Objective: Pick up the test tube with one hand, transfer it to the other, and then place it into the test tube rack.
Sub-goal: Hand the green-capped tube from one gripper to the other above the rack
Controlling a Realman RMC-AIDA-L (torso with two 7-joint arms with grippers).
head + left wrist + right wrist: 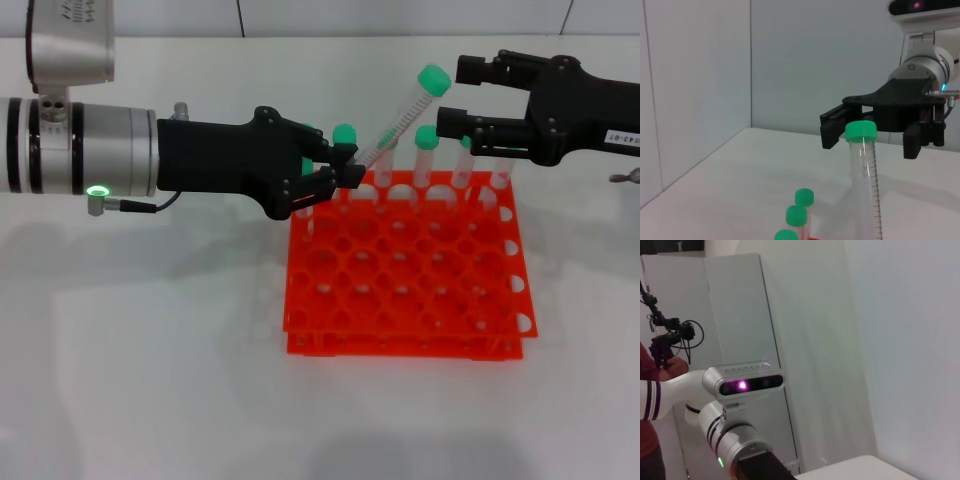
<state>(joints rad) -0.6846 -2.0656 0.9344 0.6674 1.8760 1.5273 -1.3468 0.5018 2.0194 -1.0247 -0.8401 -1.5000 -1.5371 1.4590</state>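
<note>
The left pincer [343,172] is clamped on the lower end of the test tube [398,122], which tilts up and right, its green cap just short of the wide-spread fingers of the right pincer [452,96]. Both hang over the far edge of the test tube rack [405,268] on the white desk [150,340], where other capped tubes [427,160] stand.

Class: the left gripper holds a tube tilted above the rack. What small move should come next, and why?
Probably the right gripper moves in and closes on the test tube: its open fingers are just short of the green cap while the left gripper clamps the lower end over the test tube rack.
</note>
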